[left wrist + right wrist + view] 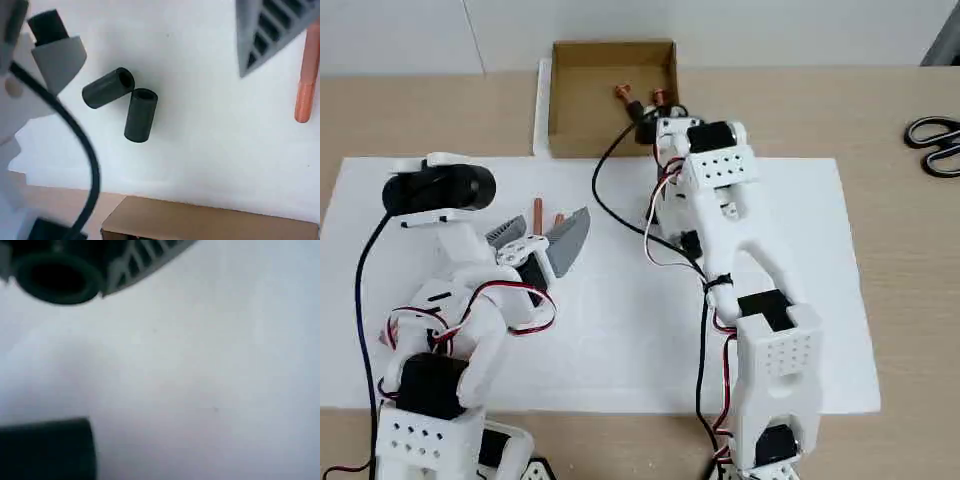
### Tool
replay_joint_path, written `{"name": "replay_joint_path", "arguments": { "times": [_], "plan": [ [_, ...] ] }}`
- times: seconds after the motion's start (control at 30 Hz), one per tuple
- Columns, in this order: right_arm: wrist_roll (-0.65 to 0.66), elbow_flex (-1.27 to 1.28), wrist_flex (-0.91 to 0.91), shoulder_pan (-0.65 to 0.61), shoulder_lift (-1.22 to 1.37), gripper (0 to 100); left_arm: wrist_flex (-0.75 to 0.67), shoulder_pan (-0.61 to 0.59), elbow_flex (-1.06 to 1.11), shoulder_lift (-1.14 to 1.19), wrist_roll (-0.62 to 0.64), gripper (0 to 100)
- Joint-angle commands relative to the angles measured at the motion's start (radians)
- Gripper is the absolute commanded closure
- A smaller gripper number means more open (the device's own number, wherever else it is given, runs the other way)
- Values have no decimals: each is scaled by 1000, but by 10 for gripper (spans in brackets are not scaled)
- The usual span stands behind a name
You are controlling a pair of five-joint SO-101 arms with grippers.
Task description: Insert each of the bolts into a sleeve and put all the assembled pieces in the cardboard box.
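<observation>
Bolts (538, 210), two copper ones, lie on the white sheet (620, 330) at twelve o'clock from the left gripper (540, 232), whose jaws stand spread. Two black sleeves (107, 87) touch nearby. A skewed pinch could roll a bolt off toward the cardboard box (612, 46).

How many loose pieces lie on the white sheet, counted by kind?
Black sleeves: 2
Copper bolts: 2
Total: 4
</observation>
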Motion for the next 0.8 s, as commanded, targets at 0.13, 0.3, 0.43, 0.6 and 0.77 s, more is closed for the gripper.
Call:
{"name": "replay_joint_path", "arguments": {
  "times": [0.13,0.3,0.43,0.6,0.77],
  "plan": [
    [64,6,7,-21,-50,990,-20,2,-4,-11,-8,720],
    [74,6,13,-25,-131,989,-20,2,-4,-11,-8,720],
    [74,41,16,-19,-300,989,-20,2,-4,-11,-8,720],
    [97,163,16,-21,-441,988,-21,2,-4,-11,-8,720],
    [110,242,-8,8,-437,988,-23,2,-4,-11,-8,720]
  ]
}}
